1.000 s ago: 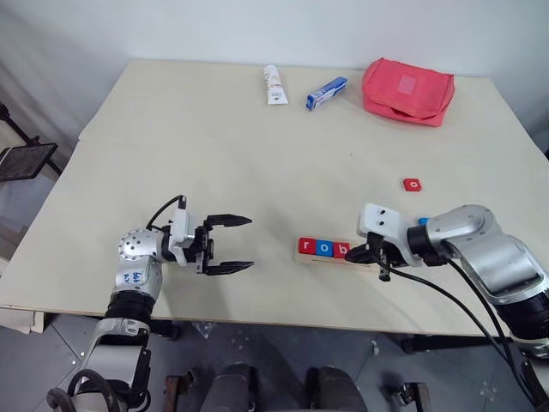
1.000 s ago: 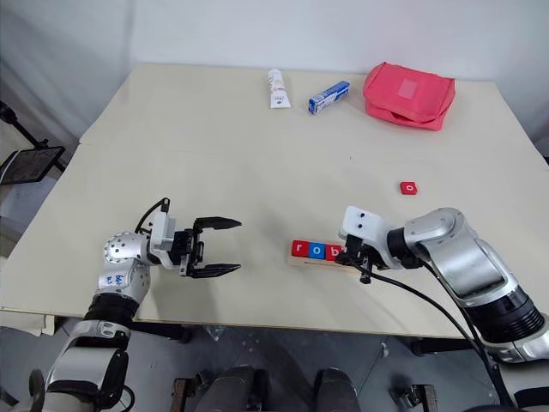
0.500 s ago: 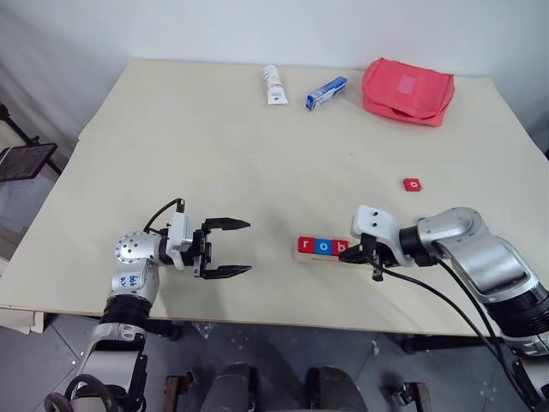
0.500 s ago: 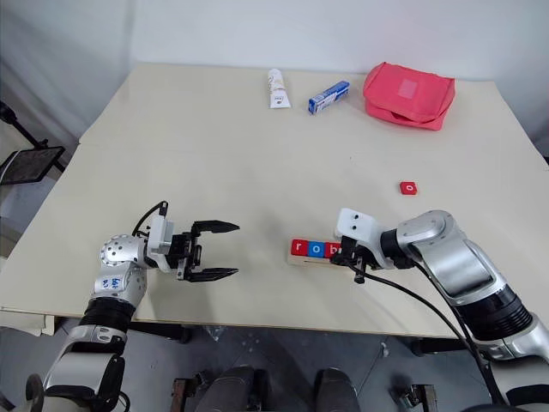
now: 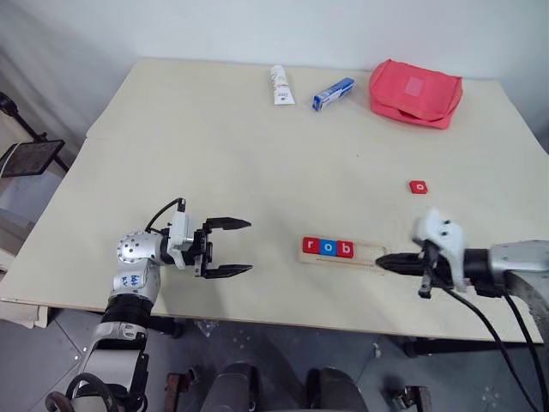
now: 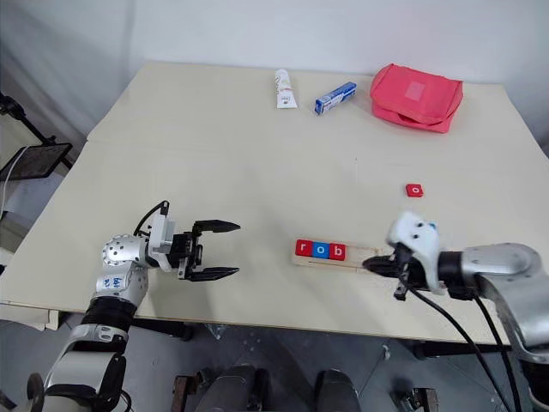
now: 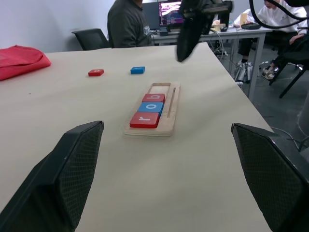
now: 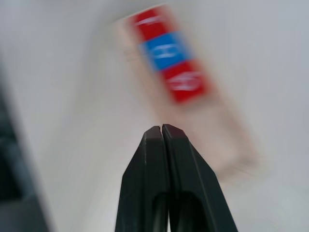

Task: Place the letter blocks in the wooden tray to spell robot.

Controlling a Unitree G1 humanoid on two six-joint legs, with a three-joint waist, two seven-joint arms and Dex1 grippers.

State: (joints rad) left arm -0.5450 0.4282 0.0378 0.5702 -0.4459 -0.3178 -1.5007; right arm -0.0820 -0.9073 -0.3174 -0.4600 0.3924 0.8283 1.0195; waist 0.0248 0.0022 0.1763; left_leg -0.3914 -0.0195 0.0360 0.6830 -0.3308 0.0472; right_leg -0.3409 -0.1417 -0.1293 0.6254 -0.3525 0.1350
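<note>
The wooden tray (image 5: 367, 252) lies near the table's front edge. Three letter blocks sit at its left end: red r (image 5: 310, 246), blue o (image 5: 328, 247) and red b (image 5: 345, 249). A loose red block (image 5: 418, 186) lies further back on the right. A loose blue block (image 7: 137, 70) lies beyond the tray in the left wrist view. My right gripper (image 5: 383, 259) is shut and empty, its tips just off the tray's right end. My left gripper (image 5: 232, 246) hangs open and empty to the left of the tray.
A white tube (image 5: 280, 84), a blue-and-white box (image 5: 333, 93) and a red pouch (image 5: 416, 91) lie along the far edge. The table's front edge runs just below both grippers. The left wrist view shows seated people and desks beyond the table.
My right gripper has drawn back to the right, away from the b block and past the tray's end. The left gripper has kept still. The head view shifted slightly.
</note>
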